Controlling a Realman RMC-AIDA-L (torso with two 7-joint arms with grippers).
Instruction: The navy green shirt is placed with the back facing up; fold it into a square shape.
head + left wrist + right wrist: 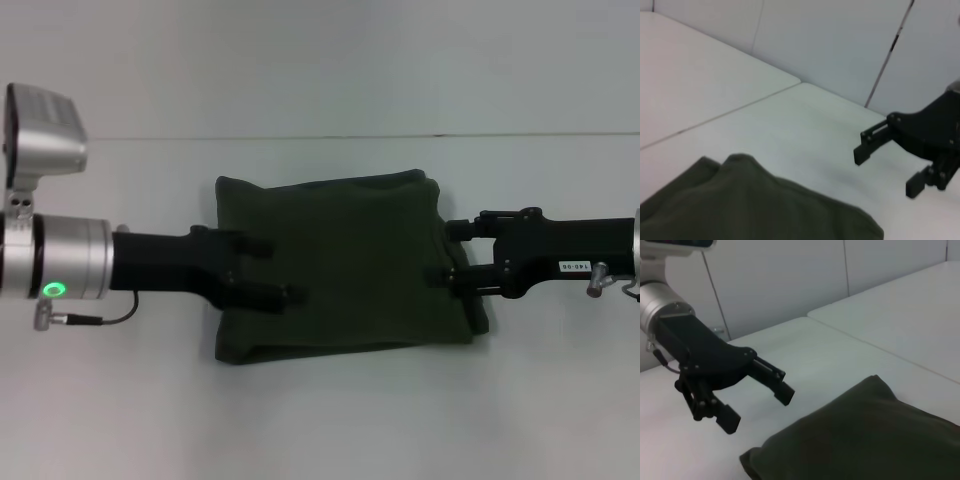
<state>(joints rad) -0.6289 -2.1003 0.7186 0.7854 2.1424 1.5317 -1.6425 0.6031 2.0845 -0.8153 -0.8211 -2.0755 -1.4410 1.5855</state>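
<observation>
- Navy green shirt (345,265): folded to a roughly square packet, plain side up, lying flat at the middle of the white table (320,420); edges slightly puffed, corners rounded.
- Left gripper (272,270): held over the shirt's left edge, raised clear of the cloth in the right wrist view (760,402); fingers spread, nothing between them.
- Right gripper (455,252): held over the shirt's right edge, seen above the table in the left wrist view (885,167); fingers spread, holding nothing.

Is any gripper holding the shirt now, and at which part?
Nothing is held. The left gripper and the right gripper are both open, above the table beside the folded shirt.
</observation>
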